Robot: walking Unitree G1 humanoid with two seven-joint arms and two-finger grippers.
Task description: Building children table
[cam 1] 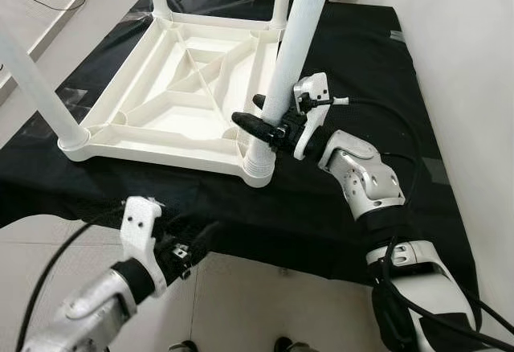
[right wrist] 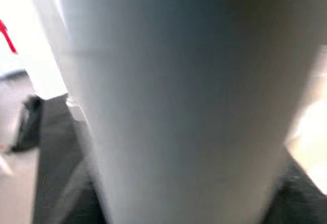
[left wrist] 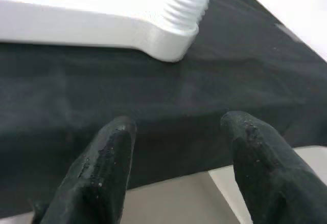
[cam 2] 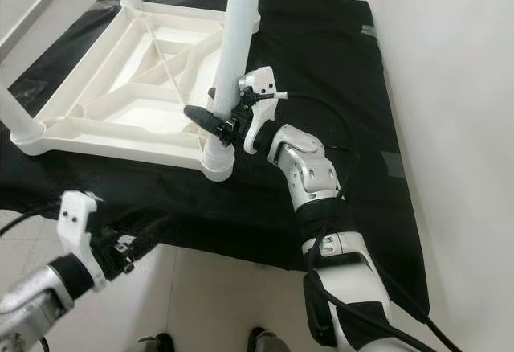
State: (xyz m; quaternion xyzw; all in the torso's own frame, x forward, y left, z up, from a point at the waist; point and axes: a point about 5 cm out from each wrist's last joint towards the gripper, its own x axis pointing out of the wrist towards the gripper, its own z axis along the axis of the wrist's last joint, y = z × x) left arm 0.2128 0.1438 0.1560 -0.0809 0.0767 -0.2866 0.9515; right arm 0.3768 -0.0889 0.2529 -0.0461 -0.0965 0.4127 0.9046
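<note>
At about 7 o'clock in the left eye view, the left gripper (cam 1: 173, 247) hangs below the near edge of the black cloth (cam 1: 353, 71); its fingers (left wrist: 102, 168) stand parted with nothing between them, though the head views lose their tips against the dark fabric. At 9 o'clock a white leg (cam 1: 36, 87) rises from the near left corner, its top cut off by the frame. The upturned white tabletop (cam 1: 173, 95) lies on the cloth around the centre, ribbed underside up. Two far legs at 12 o'clock are cropped. Just right of centre, the near right leg (cam 1: 293, 55) stands in its corner socket, and the right gripper (cam 1: 269, 119) is closed around it low down. The right wrist view is blurred.
</note>
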